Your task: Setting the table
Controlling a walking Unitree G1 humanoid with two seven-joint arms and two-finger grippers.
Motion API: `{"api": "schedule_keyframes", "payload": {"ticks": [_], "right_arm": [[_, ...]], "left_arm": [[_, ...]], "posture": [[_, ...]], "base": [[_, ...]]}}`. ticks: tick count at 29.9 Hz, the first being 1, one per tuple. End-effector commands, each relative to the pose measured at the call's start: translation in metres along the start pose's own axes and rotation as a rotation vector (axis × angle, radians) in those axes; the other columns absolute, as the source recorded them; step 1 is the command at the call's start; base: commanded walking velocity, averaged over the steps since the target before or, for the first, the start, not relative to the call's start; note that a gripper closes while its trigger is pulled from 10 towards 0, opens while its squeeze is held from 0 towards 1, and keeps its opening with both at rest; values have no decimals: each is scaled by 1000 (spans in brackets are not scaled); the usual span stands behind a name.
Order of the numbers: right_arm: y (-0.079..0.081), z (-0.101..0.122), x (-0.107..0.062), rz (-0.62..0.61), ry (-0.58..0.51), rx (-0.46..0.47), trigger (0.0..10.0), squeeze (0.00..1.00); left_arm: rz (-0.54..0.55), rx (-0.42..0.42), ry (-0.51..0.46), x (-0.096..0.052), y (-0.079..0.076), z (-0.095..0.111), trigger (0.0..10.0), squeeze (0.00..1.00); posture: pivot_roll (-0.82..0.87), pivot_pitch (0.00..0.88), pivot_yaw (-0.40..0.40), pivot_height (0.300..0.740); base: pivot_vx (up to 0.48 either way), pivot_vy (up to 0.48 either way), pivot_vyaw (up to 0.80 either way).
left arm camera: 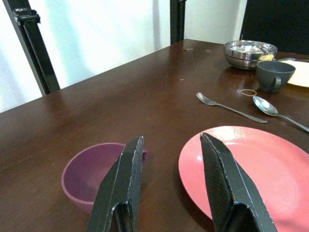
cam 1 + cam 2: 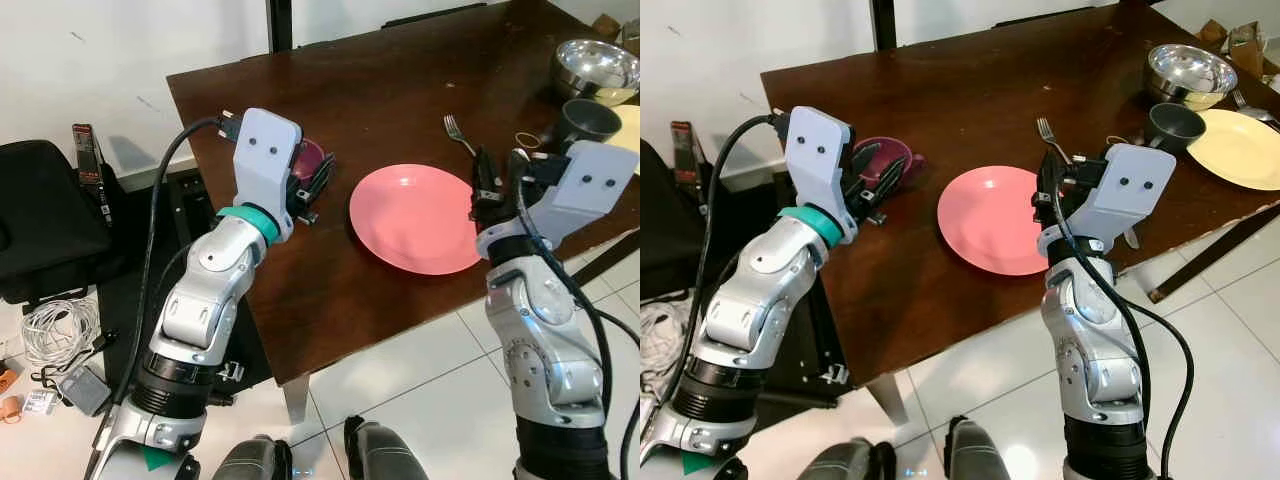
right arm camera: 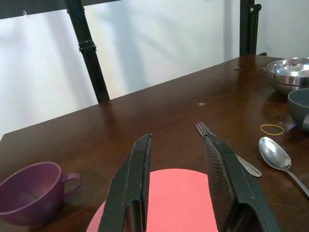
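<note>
The left gripper (image 1: 169, 186) hung with its fingers spread wide and empty, between the purple cup (image 1: 91, 174) on its outer side and the pink plate (image 1: 251, 169) on its inner side. The right gripper (image 3: 176, 186) was also spread wide and empty above the plate's edge, the fork (image 3: 227, 147) just past one finger, the spoon (image 3: 277, 157) beyond it on the brown table (image 2: 380, 90).

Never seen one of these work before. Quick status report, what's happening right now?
Left gripper open, empty, over purple cup. Right gripper open, empty, over pink plate. Fork and spoon lie beyond the plate. Nothing in the way.
</note>
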State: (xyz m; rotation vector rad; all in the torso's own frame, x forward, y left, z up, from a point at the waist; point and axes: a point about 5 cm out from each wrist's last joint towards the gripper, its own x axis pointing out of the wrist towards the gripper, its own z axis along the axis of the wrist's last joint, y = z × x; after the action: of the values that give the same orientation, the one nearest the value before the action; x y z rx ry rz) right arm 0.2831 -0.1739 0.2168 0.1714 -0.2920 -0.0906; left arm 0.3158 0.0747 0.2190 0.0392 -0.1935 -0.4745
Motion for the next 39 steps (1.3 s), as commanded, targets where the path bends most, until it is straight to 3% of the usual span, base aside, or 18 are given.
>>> {"api": "schedule_keyframes", "payload": {"ticks": [1, 15, 39], "right_arm": [[-1, 2, -1, -4, 0, 6, 10000, 0], [0, 0, 2, 8, 24, -7, 10000, 0], [-1, -1, 4, 3, 36, -12, 10000, 0]], "left_arm": [[4, 3, 18, -1, -1, -6, 10000, 0], [12, -13, 1, 1, -3, -5, 10000, 0], [11, -17, -10, 2, -3, -4, 10000, 0]], "posture": [[-113, 31, 40, 740], [-111, 19, 30, 740], [-112, 14, 29, 740]], "base": [[0, 0, 0], [0, 0, 0], [-390, 0, 0]]}}
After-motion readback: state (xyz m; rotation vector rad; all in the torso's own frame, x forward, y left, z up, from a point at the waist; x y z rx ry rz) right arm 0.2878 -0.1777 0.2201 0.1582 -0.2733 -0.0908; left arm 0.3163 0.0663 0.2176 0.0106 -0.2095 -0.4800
